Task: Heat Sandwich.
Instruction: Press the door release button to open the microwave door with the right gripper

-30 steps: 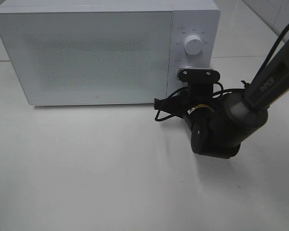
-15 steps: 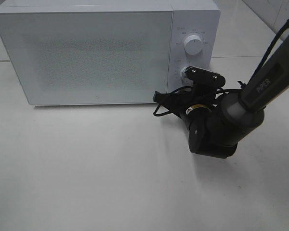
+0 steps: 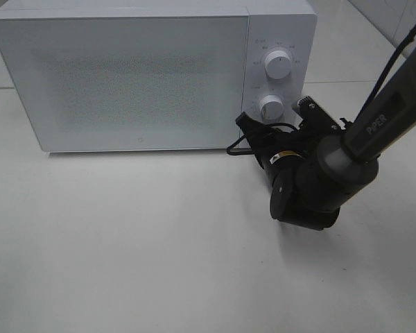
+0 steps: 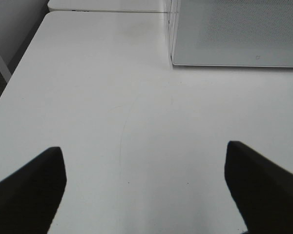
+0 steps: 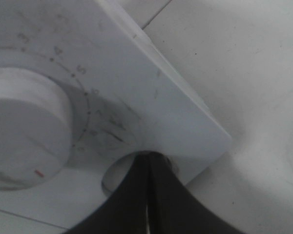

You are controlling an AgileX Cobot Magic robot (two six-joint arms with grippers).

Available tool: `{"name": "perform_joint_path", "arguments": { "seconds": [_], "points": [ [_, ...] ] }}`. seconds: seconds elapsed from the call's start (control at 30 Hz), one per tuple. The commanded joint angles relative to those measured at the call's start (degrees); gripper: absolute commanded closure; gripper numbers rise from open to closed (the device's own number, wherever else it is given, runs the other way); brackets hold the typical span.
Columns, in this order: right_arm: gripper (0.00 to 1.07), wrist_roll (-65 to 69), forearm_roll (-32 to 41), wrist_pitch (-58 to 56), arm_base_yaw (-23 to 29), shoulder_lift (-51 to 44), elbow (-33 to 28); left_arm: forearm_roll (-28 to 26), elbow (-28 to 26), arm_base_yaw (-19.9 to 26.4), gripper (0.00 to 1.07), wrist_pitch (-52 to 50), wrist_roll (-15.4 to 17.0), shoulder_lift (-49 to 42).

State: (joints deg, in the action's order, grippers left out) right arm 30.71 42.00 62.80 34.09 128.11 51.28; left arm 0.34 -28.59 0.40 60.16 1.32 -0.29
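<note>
The sandwich is out of view. The white microwave [image 3: 125,76] stands at the back of the table with its door closed. My right gripper [image 5: 147,163] is shut, its fingers pressed together with nothing visible between them. Its tips rest against the control panel at the round door button, below the lower knob. In the high view the right wrist [image 3: 301,180] hides those fingers. My left gripper [image 4: 144,156] is open over bare table, with the microwave's front corner [image 4: 176,58] ahead of it.
The white table [image 3: 125,250] spreads in front of the microwave. The right arm [image 3: 392,114] slants in from the upper right. In the left wrist view the table's edge [image 4: 19,58] runs along one side.
The right wrist has rolled clockwise in front of the panel, so its camera mount has swung off the lower knob, which now shows. The gripper stays shut.
</note>
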Motion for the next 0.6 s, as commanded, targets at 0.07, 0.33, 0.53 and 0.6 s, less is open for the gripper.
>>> {"name": "perform_joint_path", "arguments": {
  "seconds": [0.07,0.33,0.53,0.6],
  "points": [
    [1.06,12.03,-2.06,14.38,-1.38,-0.74,1.32,0.00,0.23,0.17,0.25,-0.80,-0.11,-0.92],
    [1.07,21.20,-0.46,12.89,-2.81,-0.74,4.70,0.00,0.23,0.17,0.25,-0.80,-0.11,-0.92],
    [1.07,23.95,0.69,9.05,-4.30,-0.74,10.26,0.00,0.23,0.17,0.25,-0.80,-0.11,-0.92],
    [1.07,28.93,0.80,6.19,-5.56,-0.74,12.83,0.00,0.23,0.17,0.25,-0.80,-0.11,-0.92]
  ]
}}
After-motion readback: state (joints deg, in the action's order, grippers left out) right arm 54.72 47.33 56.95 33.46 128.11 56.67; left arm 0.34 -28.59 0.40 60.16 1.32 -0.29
